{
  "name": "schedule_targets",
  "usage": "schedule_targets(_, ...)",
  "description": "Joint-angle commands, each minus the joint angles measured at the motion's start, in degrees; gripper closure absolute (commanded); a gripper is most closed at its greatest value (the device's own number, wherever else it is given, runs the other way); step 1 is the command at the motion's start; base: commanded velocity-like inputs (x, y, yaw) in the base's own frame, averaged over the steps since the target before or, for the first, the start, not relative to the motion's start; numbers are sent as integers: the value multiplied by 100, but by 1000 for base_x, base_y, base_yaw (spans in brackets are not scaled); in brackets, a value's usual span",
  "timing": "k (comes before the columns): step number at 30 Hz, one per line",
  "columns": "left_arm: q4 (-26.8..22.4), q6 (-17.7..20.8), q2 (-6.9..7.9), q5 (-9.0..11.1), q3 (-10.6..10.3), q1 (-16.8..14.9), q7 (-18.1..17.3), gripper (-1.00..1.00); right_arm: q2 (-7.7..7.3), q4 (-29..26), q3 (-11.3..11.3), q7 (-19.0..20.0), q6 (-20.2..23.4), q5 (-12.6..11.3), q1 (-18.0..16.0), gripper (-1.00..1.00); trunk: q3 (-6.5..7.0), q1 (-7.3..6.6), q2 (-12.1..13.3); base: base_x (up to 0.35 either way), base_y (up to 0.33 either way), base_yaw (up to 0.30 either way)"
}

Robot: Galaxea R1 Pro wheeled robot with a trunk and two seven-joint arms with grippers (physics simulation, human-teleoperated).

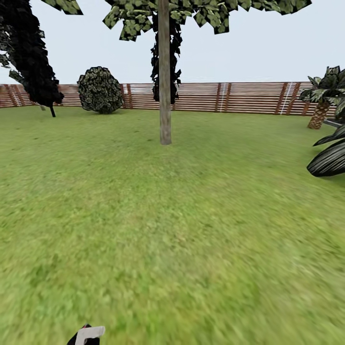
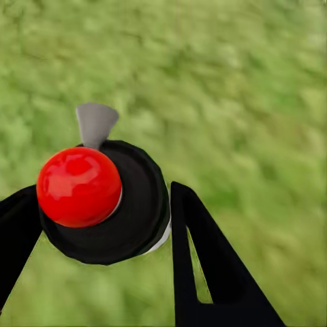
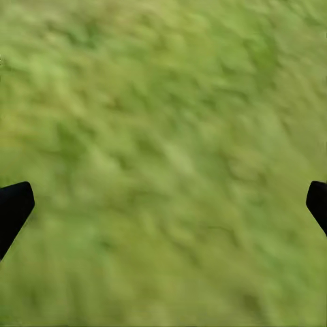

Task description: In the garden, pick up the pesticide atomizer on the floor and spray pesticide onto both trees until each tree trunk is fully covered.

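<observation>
In the left wrist view my left gripper (image 2: 102,212) is shut on the pesticide atomizer (image 2: 116,204), a black round body with a red ball (image 2: 78,185) on top and a grey nozzle (image 2: 95,124). Its pale nozzle (image 1: 89,333) also peeks in at the bottom edge of the head view. Straight ahead across the lawn stands one tree, its slender grey-brown trunk (image 1: 165,96) rising bare to dark green leaf clumps (image 1: 201,12). My right gripper (image 3: 163,204) hangs open over grass, its black fingertips (image 3: 13,204) wide apart with nothing between them. The second tree is out of view.
A brown slat fence (image 1: 249,97) closes the far side of the garden. A round bush (image 1: 100,89) and a narrow black-foliaged tree (image 1: 28,57) stand at the back left. A small palm (image 1: 320,103) and dark striped leaves (image 1: 330,158) stand at the right. Lawn (image 1: 172,230) lies between me and the trunk.
</observation>
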Motion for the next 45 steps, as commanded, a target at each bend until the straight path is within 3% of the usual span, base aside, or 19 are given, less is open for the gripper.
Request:
schedule_targets(1,-1,0,0,0,0,0,1,100,6,18,0,-1,2,-2,0,-100,0,0,0,339,0,0)
schedule_targets(11,-1,0,0,1,0,0,1,100,24,512,0,-8,7,-5,0,-100,0,0,0,339,0,0)
schedule_targets(45,-9,0,17,1,15,0,5,100,15,597,-26,-17,33,-5,0,-100,0,0,0,339,0,0)
